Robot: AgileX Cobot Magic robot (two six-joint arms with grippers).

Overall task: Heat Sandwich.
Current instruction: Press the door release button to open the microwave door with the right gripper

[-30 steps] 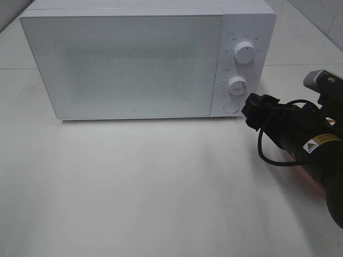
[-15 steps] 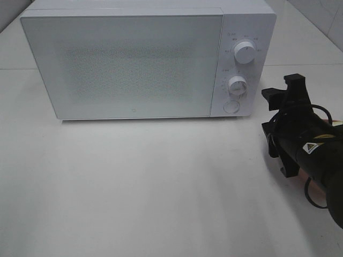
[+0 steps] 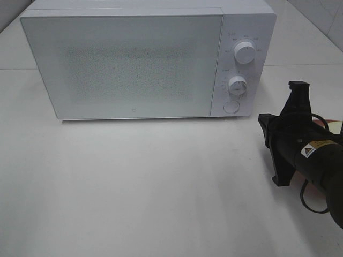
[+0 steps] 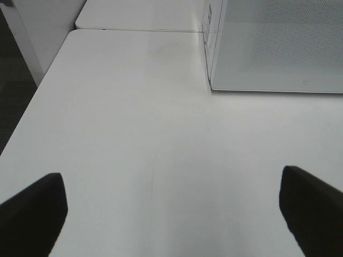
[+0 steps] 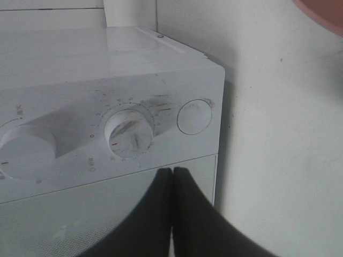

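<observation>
The sandwich is out of view. The white microwave (image 3: pixel 128 64) stands at the back of the table with its door closed. My right gripper (image 3: pixel 262 122) hovers just right of the microwave's lower right corner, pointing at it. In the right wrist view its two black fingers (image 5: pixel 161 214) are pressed together with nothing between them, aimed below the lower knob (image 5: pixel 128 131) and the round button (image 5: pixel 194 116). My left gripper (image 4: pixel 171 214) is open over bare table, off the microwave's left front corner (image 4: pixel 211 88). It does not show in the exterior view.
The control panel carries an upper knob (image 3: pixel 244 52), a lower knob (image 3: pixel 237 84) and a round button (image 3: pixel 231 106). A pink plate rim (image 5: pixel 324 13) shows at the edge of the right wrist view. The white table (image 3: pixel 150 187) stretches in front of the microwave.
My right gripper has stayed roughly in place to the right of the round button, its wrist has rolled, and its fingers have closed. The microwave door stays closed. The left gripper has not changed.
</observation>
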